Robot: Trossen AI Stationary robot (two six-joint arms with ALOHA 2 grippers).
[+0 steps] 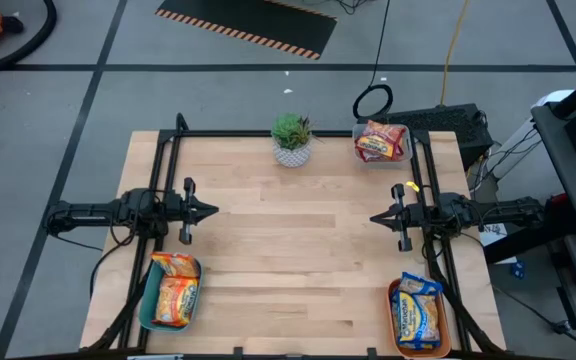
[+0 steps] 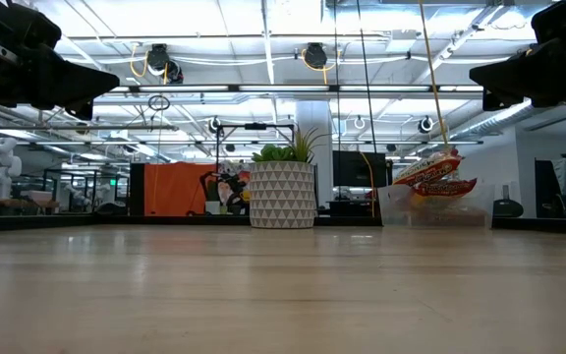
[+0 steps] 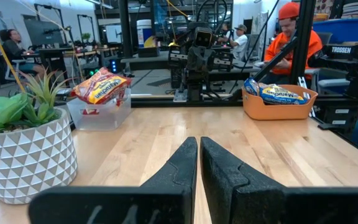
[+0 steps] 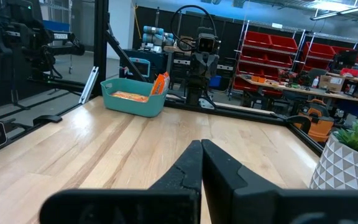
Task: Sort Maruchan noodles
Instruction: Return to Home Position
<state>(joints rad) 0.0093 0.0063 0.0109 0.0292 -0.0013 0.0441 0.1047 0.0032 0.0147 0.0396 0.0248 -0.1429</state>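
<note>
Maruchan noodle packets lie in three containers. Orange packets (image 1: 175, 290) fill a teal tray (image 1: 148, 305) at the near left. Yellow-and-blue packets (image 1: 417, 312) fill an orange tray (image 1: 392, 305) at the near right. Dark red packets (image 1: 379, 140) sit in a clear tub (image 1: 405, 147) at the far right. My left gripper (image 1: 211, 211) hangs shut at the left edge, above the table, pointing level toward the right. My right gripper (image 1: 376, 216) hangs shut at the right edge, pointing level toward the left. Neither holds anything.
A small green plant in a white patterned pot (image 1: 292, 140) stands at the middle of the far edge. Bare wooden tabletop (image 1: 293, 250) spreads between the two grippers. People sit at desks in the room beyond the table.
</note>
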